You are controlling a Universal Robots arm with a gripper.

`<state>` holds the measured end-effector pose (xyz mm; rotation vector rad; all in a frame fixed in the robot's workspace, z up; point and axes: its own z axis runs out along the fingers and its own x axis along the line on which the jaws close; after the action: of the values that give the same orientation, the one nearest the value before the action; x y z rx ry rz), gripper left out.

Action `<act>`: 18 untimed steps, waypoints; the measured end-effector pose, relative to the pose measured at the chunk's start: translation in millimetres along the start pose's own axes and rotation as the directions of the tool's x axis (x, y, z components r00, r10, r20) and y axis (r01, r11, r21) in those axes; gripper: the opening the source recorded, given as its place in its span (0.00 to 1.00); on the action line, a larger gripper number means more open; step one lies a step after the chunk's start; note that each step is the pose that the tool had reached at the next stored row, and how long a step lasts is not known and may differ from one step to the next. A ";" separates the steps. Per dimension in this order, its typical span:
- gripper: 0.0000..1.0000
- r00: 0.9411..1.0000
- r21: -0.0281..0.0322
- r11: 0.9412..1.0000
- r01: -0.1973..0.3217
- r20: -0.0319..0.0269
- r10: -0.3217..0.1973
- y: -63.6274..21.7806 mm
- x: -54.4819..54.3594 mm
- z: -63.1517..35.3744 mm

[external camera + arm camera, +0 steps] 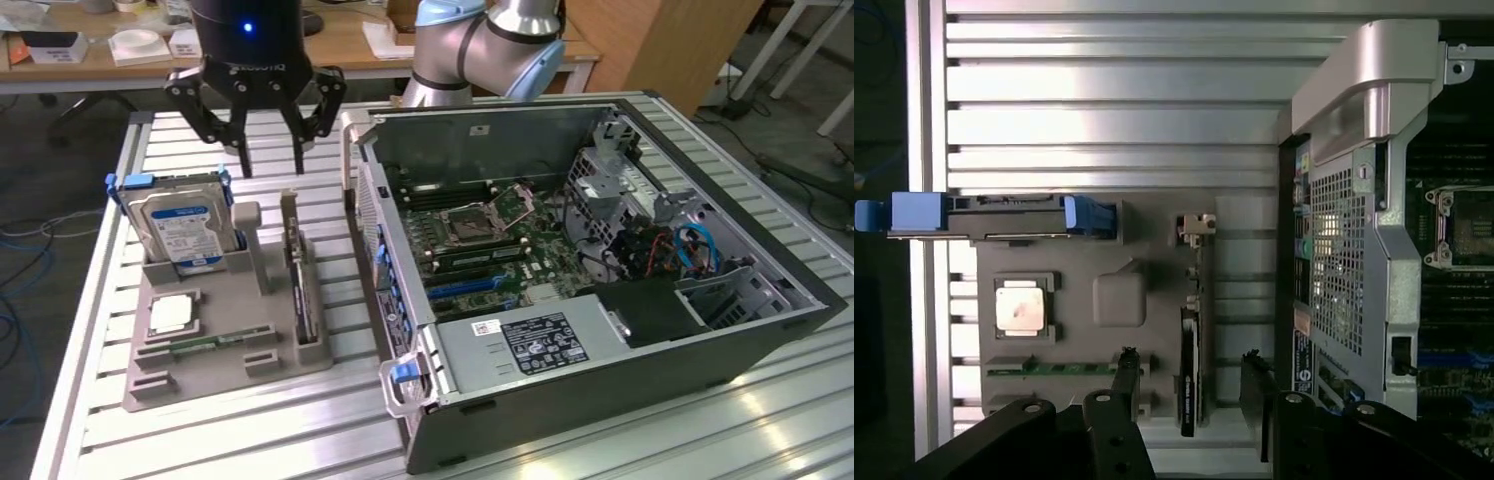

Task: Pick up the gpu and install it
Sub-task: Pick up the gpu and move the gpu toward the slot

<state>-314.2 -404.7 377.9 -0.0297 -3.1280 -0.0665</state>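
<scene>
Overhead, hand point(270, 145) spread wide, empty, above one gpu point(304, 298) edge-on in tray point(200, 382); one hard drive point(187, 230), one case point(601, 392).

Bright overhead light; glare on slatted table point(1114, 130); soft shadows

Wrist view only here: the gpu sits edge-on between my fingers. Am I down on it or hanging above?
Observer: Above. The gripper hangs over the tray, clear of the gpu, and touches nothing.
Operator: Anything in the jaws?
Observer: No. They stand open and empty.
Operator: What is the blue-ended piece across the tray's end?
Observer: A hard drive. It stands upright in its slot, and its broad face carries a blue label.
</scene>
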 end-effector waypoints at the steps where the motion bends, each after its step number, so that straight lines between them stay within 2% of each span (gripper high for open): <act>1: 0.53 1.000 0.000 1.000 0.002 0.000 -0.002 -0.6 0.0 1.0; 18: 0.53 1.000 0.000 1.000 0.023 -0.001 -0.023 -10.1 -0.4 14.8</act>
<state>-314.2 -414.2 362.8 0.0069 -3.1276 -0.0660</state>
